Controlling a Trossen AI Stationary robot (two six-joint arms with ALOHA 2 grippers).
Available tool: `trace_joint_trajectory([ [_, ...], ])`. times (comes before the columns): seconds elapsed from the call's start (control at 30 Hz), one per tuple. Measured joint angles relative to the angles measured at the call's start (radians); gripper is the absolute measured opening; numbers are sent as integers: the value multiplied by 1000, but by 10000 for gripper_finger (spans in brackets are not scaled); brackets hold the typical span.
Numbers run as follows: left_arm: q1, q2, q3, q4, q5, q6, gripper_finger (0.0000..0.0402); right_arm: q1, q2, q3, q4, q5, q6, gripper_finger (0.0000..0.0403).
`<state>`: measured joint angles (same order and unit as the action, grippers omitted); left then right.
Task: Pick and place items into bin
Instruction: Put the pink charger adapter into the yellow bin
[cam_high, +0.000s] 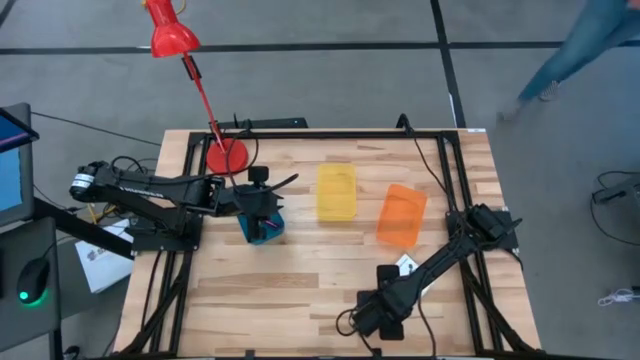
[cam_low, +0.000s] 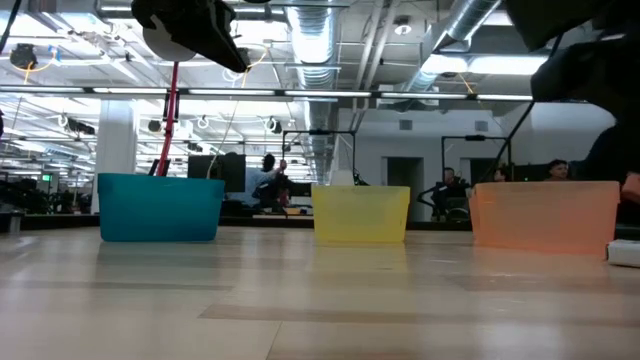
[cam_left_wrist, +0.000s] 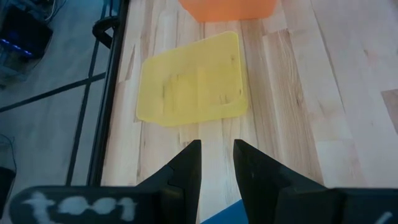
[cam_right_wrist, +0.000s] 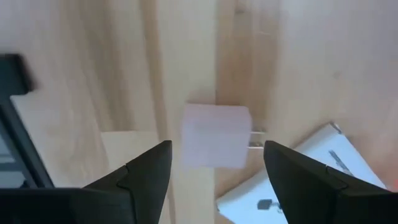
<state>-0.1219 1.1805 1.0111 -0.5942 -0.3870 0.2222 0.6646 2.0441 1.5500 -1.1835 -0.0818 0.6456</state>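
Your right gripper (cam_right_wrist: 214, 165) hangs wide open, straddling the pink cube (cam_right_wrist: 215, 135) beside the card (cam_right_wrist: 311, 171) at lower right, ready to close. Your left gripper (cam_left_wrist: 217, 165), narrowly parted and empty, waits over the blue bin (cam_high: 265, 226).

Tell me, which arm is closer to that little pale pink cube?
The right one. Its end effector hangs open right over the pale pink cube, beside the white card. The left end effector is across the table, above the blue bin.
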Motion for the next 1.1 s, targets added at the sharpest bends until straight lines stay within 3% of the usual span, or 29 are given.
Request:
trace_joint_trajectory([
  [0.87, 0, 0, 0, 0, 42, 0, 86, 2, 6, -44, 36, -25, 66, 250],
  [1.1, 0, 0, 0, -1, 42, 0, 86, 2, 7, -123, 81, -71, 89, 250],
])
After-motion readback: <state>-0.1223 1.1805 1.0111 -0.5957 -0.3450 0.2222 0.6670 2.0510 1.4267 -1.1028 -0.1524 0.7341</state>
